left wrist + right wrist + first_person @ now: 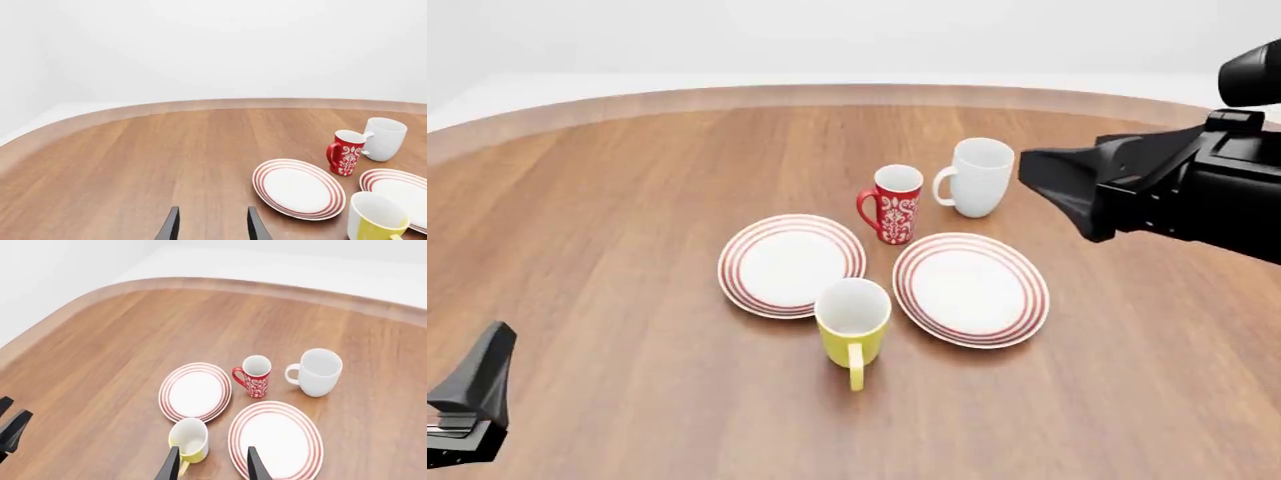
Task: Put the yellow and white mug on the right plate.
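Observation:
The yellow and white mug (853, 322) stands upright on the table between and just in front of the two plates, its handle (856, 368) toward the near edge. It touches neither plate as far as I can see. To its right lies the right plate (970, 288), bare. My right gripper (213, 467) is open and held high above the table, with the mug (188, 440) and that plate (275, 439) below its fingertips. My left gripper (213, 227) is open too, low at the near left, far from the mug (373, 220).
The left plate (791, 264) lies bare beside the right one. A red patterned mug (894, 204) and a taller white mug (978, 177) stand behind the plates. The right arm (1174, 185) hangs over the table's right side. The table's curved far edge (827, 95) runs behind.

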Tool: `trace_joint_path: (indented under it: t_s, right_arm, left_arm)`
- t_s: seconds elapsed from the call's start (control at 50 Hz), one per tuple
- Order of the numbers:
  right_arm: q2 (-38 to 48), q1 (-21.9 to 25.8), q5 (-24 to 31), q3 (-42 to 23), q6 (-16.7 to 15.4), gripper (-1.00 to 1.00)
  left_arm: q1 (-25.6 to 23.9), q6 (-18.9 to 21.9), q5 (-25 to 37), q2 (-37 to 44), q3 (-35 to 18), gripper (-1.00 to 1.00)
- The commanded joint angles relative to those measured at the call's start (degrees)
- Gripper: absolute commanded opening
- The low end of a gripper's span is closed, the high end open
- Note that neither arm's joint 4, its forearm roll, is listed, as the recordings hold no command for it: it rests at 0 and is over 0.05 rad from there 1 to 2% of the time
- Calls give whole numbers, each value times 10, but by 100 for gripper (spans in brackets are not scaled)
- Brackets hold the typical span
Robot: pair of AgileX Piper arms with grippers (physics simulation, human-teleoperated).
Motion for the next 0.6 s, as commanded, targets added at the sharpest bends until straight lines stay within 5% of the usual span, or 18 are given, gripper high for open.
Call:
trace_joint_path:
  t_s: [0.02, 0.6]
  right_arm:
    - [23, 22, -16, 2, -1, 100]
    - [36, 28, -6, -19, -8, 100]
  left_arm:
    - [0, 0, 0, 0, 0, 100]
    - [0, 0, 0, 0, 0, 100]
